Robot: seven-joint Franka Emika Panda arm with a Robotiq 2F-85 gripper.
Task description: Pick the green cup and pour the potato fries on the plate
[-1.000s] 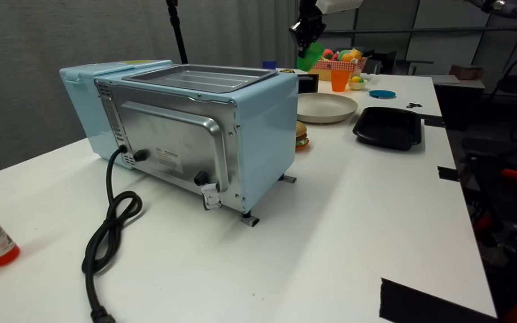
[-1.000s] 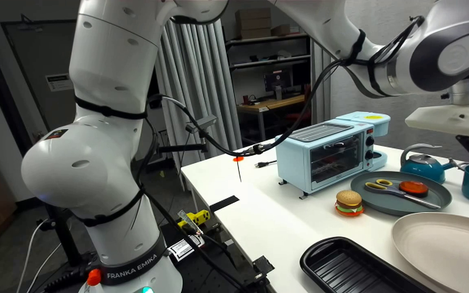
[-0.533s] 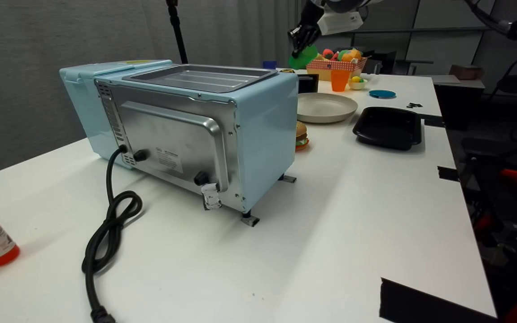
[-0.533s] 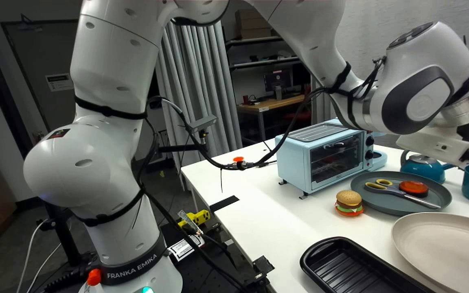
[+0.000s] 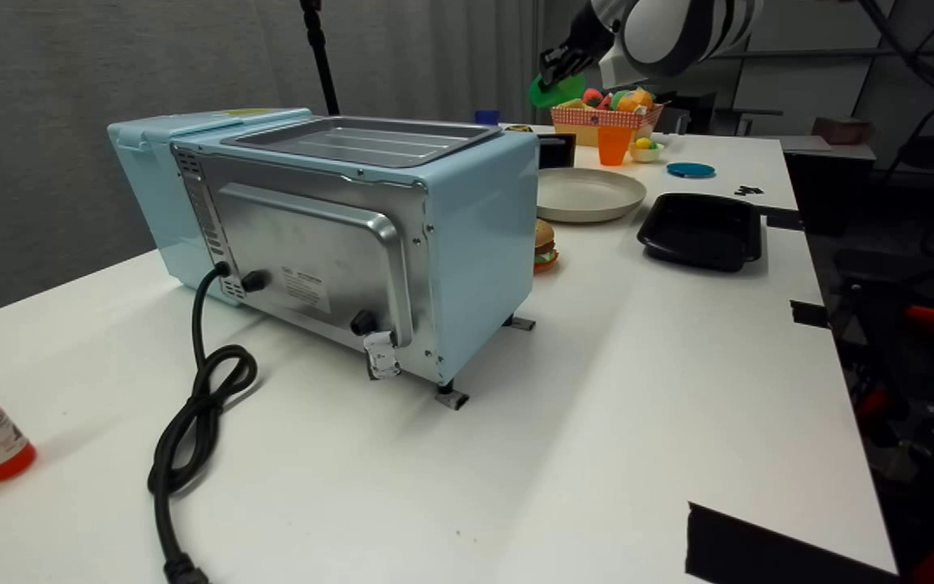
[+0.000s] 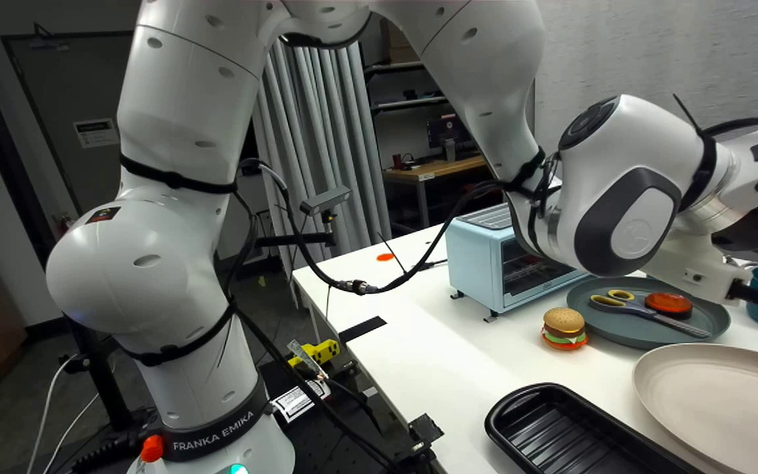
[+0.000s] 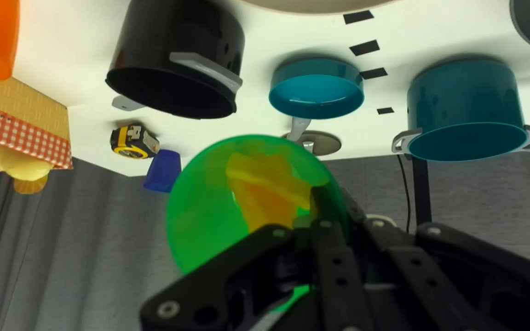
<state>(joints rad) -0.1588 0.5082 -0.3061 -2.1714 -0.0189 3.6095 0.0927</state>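
Note:
The green cup is held in the air, tilted, beyond the oven in an exterior view. My gripper is shut on its wall; in the wrist view the gripper has the cup's edge between its fingers. Yellow-orange potato fries show inside the green cup there. The white-cream plate lies on the table, lower and nearer that camera than the cup; it also shows in an exterior view and at the wrist view's top edge. The cup is out of sight in that exterior view.
A black tray sits beside the plate. A toy burger and a grey plate with scissors stand near the blue oven. A black pot, teal pot, orange cup and fruit basket stand around.
The wrist has turned and the forearm has swung lower. The green cup has tipped further over and risen slightly, still in the gripper. Objects on the table have not moved.

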